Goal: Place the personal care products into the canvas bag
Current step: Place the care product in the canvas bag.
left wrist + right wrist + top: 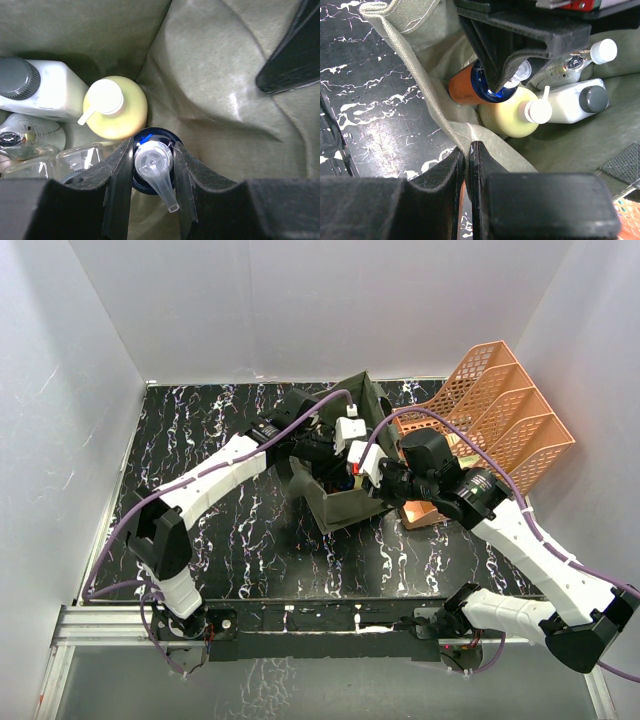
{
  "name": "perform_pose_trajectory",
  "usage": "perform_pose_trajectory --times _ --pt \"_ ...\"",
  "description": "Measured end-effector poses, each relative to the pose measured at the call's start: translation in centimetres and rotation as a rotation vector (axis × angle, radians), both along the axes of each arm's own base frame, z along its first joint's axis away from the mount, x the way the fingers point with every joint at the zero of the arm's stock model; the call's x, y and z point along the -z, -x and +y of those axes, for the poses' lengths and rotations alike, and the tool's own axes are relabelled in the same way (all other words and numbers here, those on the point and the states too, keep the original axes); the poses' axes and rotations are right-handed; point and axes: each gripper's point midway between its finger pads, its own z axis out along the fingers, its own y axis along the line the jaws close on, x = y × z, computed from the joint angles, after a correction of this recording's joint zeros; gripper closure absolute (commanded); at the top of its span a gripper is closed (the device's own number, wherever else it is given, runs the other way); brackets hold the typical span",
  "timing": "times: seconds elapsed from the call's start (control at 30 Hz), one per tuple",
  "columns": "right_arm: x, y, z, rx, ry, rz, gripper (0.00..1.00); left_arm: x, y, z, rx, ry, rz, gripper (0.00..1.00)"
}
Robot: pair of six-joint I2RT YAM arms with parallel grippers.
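The olive canvas bag (345, 505) stands mid-table. My left gripper (153, 165) is inside it, shut on the clear pump top of the orange bottle with the blue collar (150, 172); the orange body shows in the right wrist view (465, 87). Beside it in the bag lie a pale yellow bottle (114, 107), a white bottle with a grey cap (47, 90) and clear bottles (30, 145). My right gripper (468, 152) is shut on the bag's rim (447, 125), pinching the fabric at the near side. The yellow bottle (515, 115) and white bottle (567, 102) also show there.
An orange plastic lattice organizer (495, 415) stands tilted at the back right, touching the bag's right side. The black marbled tabletop (230, 540) is bounded by white walls. A black finger of my right gripper shows inside the bag, at the upper right of the left wrist view.
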Motion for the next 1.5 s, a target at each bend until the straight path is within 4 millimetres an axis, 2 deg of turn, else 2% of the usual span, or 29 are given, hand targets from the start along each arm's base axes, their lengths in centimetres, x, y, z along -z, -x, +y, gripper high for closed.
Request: perform_pose_trajectory --times 0.17,0.37,0.53,0.63,0.8,0.97,1.07,1.4,1.5 --pt "0.0 0.0 0.0 -0.001 0.001 0.000 0.90 1.6 -0.4 0.1 0.008 -0.027 0.004 1.00" --pt "0.1 0.1 0.1 -0.005 0.002 0.001 0.90 2.7 -0.2 0.4 0.034 -0.049 -0.008 1.00" --pt "0.1 0.1 0.1 -0.006 0.005 0.001 0.90 3.8 -0.3 0.5 0.058 -0.077 -0.004 0.92" --pt "-0.1 0.0 0.1 -0.007 0.005 -0.004 0.90 5.0 -0.6 0.3 0.067 -0.102 0.014 0.91" --pt "-0.4 -0.3 0.1 -0.002 0.006 -0.011 0.90 5.2 -0.7 0.1 0.068 -0.110 0.032 0.89" --pt "-0.5 -0.3 0.1 0.000 0.008 -0.013 0.91 5.2 -0.7 0.2 0.065 -0.111 0.036 0.78" --pt "-0.7 -0.5 0.1 0.006 0.011 -0.015 0.91 5.2 -0.6 0.2 0.066 -0.115 0.039 0.65" --pt "-1.0 -0.7 0.1 0.012 0.016 -0.017 0.91 4.7 0.3 0.7 0.050 -0.148 0.116 0.34" --pt "-1.0 -0.7 0.1 0.012 0.015 -0.018 0.89 4.4 0.4 0.6 0.035 -0.148 0.143 0.29"
